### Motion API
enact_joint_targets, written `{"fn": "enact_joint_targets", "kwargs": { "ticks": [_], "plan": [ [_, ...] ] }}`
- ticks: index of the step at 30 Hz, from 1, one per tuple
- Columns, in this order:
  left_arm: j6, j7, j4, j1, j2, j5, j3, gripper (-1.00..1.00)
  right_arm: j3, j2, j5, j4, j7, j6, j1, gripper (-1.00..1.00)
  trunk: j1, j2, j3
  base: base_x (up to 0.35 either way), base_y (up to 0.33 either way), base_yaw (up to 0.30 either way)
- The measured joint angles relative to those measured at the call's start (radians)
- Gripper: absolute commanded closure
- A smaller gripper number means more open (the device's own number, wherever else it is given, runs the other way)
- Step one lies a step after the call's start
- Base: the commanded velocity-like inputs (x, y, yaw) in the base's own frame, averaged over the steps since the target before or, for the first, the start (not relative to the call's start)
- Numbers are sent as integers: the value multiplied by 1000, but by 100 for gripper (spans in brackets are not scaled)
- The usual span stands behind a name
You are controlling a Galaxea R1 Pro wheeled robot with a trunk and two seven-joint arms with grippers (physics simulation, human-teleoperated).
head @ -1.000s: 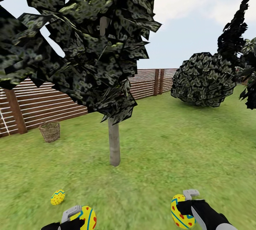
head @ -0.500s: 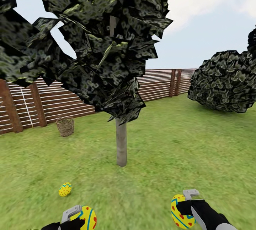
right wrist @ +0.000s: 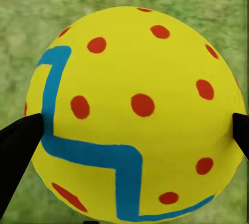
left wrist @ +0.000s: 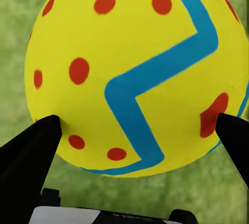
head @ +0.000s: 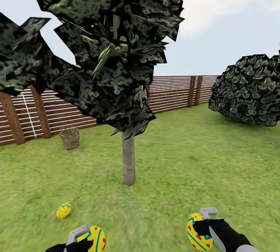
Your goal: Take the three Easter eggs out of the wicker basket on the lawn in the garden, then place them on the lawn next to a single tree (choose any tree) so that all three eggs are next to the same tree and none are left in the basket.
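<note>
Left gripper (head: pixel 86 237) around egg (head: pixel 95 238), above lawn (head: pixel 186 158)

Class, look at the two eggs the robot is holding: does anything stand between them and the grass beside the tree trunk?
Nothing visible does. The left egg and right egg face open lawn up to the trunk; the third egg lies off to the left.

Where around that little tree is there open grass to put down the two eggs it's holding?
Open lawn lies around the tree trunk, widest between it and the bush. On the other side, one egg already lies on the grass; farther back the wicker basket stands before the fence.
</note>
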Motion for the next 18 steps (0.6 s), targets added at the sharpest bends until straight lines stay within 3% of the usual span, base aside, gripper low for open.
{"fn": "enact_joint_targets", "kwargs": {
  "ticks": [6,10,15,18],
  "plan": [
    [-1,0,-1,0,0,1,0,100,1,0,0,0,0,0,0,100,0,0,0,243,-244,0],
    [0,0,-16,0,14,3,2,100,0,-1,-1,0,-1,-1,0,100,0,0,0,246,-238,0],
    [6,2,-102,0,88,7,7,100,0,-1,-2,0,-2,-2,0,100,0,0,0,247,-232,0],
    [11,-6,-118,0,109,9,8,100,1,0,-1,0,-2,-2,0,100,0,0,0,248,-229,0]
  ]
}}
